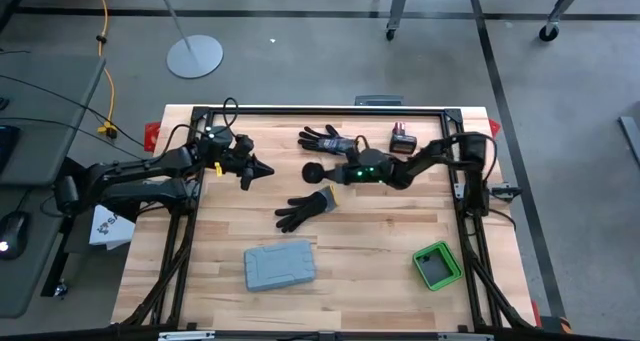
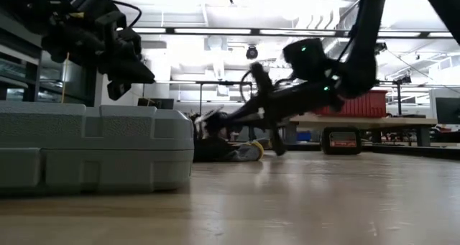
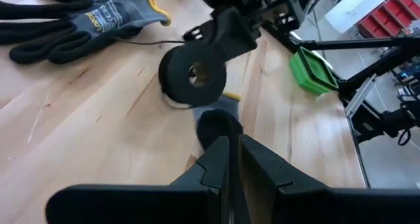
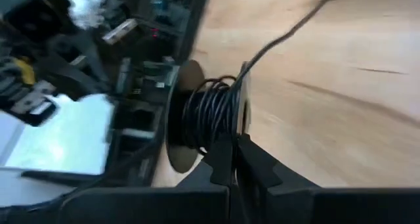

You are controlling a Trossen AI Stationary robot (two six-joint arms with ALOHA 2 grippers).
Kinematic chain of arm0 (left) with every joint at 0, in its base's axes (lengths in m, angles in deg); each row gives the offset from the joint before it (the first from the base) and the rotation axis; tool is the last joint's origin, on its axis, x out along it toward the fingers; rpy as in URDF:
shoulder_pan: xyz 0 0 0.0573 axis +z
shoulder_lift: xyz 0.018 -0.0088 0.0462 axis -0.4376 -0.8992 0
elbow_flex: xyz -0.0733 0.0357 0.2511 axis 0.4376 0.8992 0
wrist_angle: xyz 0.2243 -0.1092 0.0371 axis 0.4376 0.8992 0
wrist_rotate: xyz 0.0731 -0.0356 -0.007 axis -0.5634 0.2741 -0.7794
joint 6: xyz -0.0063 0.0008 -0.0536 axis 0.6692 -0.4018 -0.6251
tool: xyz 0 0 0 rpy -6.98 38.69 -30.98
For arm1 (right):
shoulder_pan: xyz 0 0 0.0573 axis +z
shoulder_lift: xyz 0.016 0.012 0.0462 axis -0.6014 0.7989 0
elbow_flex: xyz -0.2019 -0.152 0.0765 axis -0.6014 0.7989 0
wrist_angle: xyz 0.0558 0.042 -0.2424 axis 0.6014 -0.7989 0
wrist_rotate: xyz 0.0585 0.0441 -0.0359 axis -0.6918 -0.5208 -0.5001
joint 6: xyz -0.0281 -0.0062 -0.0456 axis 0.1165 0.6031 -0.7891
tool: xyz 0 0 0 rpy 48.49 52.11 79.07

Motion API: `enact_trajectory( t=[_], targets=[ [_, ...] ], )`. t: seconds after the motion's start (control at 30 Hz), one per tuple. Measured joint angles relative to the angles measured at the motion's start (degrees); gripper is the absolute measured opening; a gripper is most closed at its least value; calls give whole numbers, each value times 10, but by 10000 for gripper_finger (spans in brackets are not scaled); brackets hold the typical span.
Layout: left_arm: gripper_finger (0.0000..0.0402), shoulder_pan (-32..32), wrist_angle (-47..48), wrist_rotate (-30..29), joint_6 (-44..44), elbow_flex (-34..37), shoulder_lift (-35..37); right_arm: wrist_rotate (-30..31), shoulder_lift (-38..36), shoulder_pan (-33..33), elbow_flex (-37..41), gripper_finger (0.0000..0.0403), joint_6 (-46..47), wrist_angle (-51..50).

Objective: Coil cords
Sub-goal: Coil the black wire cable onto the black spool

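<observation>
**Spool at the right gripper's tips, wire running off toward the back glove**

The right gripper [image 1: 322, 170] is clenched on the rim of a small black spool [image 4: 200, 115], whose flat discs stand on edge just ahead of its fingers, so the spool's axis lies crosswise to the gripper's reach. The thin dark cord [image 4: 213, 112] is wound in a tight band between the discs, and one loose strand leaves the winding and trails away over the wooden table [image 1: 380, 241]. The left gripper [image 1: 262, 170], nearly pinched together and with nothing visibly between its tips, points straight at the spool's face from a short way off. Judging by this, the right arm is nearer and the strand feeds from the back glove's side.
</observation>
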Motion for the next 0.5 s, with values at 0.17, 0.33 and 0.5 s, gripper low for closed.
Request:
enact_trajectory(
  t=[0.17,0.33,0.5],
  targets=[
    [31,-11,-8,0,0,0,0,-26,47,0,-48,0,16,13],
    [31,-24,-1,0,-2,0,-1,-24,48,1,-57,0,15,-9],
    [31,-32,2,0,-6,0,-1,-28,48,2,-56,0,16,-18]
  ],
)
